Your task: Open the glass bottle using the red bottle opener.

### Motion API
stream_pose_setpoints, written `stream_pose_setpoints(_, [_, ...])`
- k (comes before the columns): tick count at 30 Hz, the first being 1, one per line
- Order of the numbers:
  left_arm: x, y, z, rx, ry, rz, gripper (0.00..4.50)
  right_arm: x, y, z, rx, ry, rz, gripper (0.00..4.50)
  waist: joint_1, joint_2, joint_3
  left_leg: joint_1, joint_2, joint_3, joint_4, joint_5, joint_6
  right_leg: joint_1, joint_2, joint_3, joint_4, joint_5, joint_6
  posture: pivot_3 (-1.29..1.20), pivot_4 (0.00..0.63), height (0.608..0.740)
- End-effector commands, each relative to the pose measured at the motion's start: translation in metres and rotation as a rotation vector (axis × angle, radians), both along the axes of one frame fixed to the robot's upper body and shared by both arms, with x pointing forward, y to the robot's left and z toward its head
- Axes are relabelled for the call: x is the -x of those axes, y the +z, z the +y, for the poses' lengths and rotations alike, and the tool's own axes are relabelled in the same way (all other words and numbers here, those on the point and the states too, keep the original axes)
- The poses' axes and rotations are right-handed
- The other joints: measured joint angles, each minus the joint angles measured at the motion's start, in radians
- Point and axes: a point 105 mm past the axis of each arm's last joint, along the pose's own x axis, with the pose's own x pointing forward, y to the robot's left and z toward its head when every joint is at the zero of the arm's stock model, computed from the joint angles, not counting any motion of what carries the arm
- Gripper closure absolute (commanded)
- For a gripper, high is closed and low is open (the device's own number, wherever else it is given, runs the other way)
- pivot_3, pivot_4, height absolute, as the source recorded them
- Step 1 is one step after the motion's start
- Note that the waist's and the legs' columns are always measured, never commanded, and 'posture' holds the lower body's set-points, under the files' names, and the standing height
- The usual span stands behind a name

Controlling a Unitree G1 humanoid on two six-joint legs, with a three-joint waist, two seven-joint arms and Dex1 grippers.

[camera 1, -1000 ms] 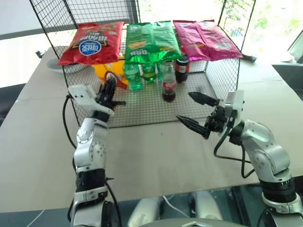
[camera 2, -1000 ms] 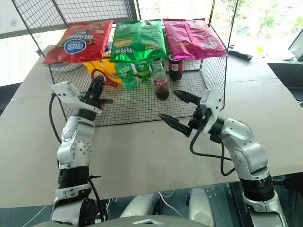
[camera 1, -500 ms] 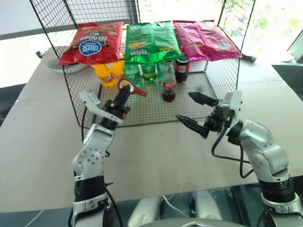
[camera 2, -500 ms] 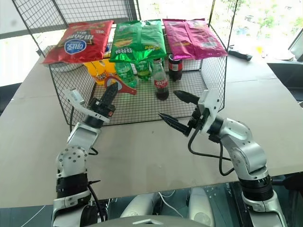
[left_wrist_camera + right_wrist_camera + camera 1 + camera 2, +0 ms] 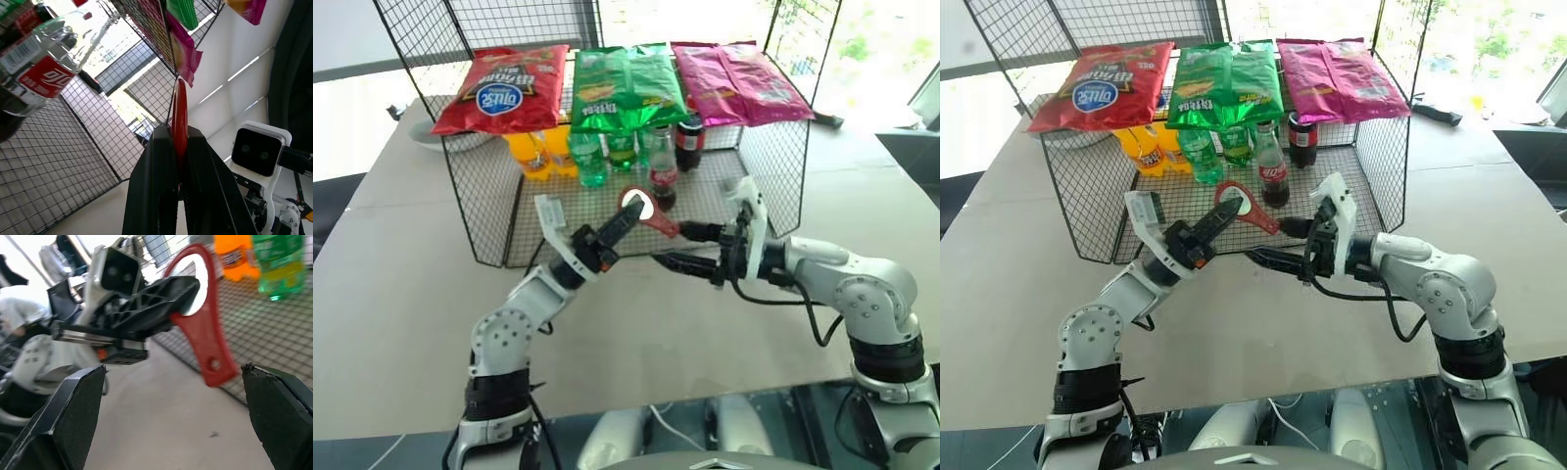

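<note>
The glass bottle stands capped on the wire rack's floor, near its open front. My left gripper is shut on the ring end of the red bottle opener and holds it in the air in front of the bottle. The opener's straight handle slants toward my right gripper. That gripper is open and points left, with nothing between its fingers. The handle's end hangs close to its upper fingertip. The right wrist view has the opener just beyond the two spread fingers.
The wire rack carries red, green and pink snack bags on top. Inside stand orange bottles, green bottles and a dark plastic cola bottle. Bare tabletop lies in front.
My left gripper carried the opener right, away from the rack's left side, and rolled it toward the right gripper. The right gripper turned to point left and shifted slightly left, staying open.
</note>
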Motion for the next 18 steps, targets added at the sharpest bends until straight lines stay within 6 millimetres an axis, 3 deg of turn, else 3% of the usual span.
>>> stream_pose_setpoints(1, [0.008,0.002,-0.004,-0.001,-0.052,-0.020,4.44,0.021,0.016,0.011,-0.026,0.133,-0.007,0.00,0.000,0.000,0.000,0.000,0.000,0.000,0.000,0.000,0.000,0.000,0.000,0.000,0.000,0.000,0.000,0.00,0.150,0.740])
stream_pose_setpoints(2, [0.009,0.001,-0.004,-0.005,-0.055,-0.018,4.44,0.023,0.014,0.012,-0.015,0.149,0.000,0.00,-0.001,0.000,0.000,0.000,0.000,0.000,0.000,0.000,0.000,0.000,0.000,0.000,0.000,0.000,0.000,0.00,0.150,0.740])
stream_pose_setpoints(5, [0.012,-0.003,-0.005,-0.018,-0.064,-0.013,4.50,0.025,0.014,0.013,-0.017,0.154,0.009,0.87,0.000,0.000,0.000,0.000,0.000,0.000,0.000,0.000,0.000,0.000,0.000,0.000,0.000,0.000,0.000,0.00,0.150,0.740])
stream_pose_setpoints(12, [0.013,-0.006,-0.008,-0.025,-0.080,-0.006,4.50,0.023,0.017,0.013,-0.034,0.152,0.019,4.22,0.000,0.000,0.000,0.000,0.000,0.000,0.000,0.000,0.000,0.000,0.000,0.000,0.000,0.000,0.000,0.00,0.150,0.740])
stream_pose_setpoints(18, [0.018,-0.007,-0.014,-0.029,-0.125,-0.003,4.50,0.026,0.018,0.012,-0.045,0.172,0.044,4.37,0.000,0.000,0.000,0.000,0.000,0.000,0.000,0.000,0.000,0.000,0.000,0.000,0.000,0.000,0.000,0.00,0.150,0.740])
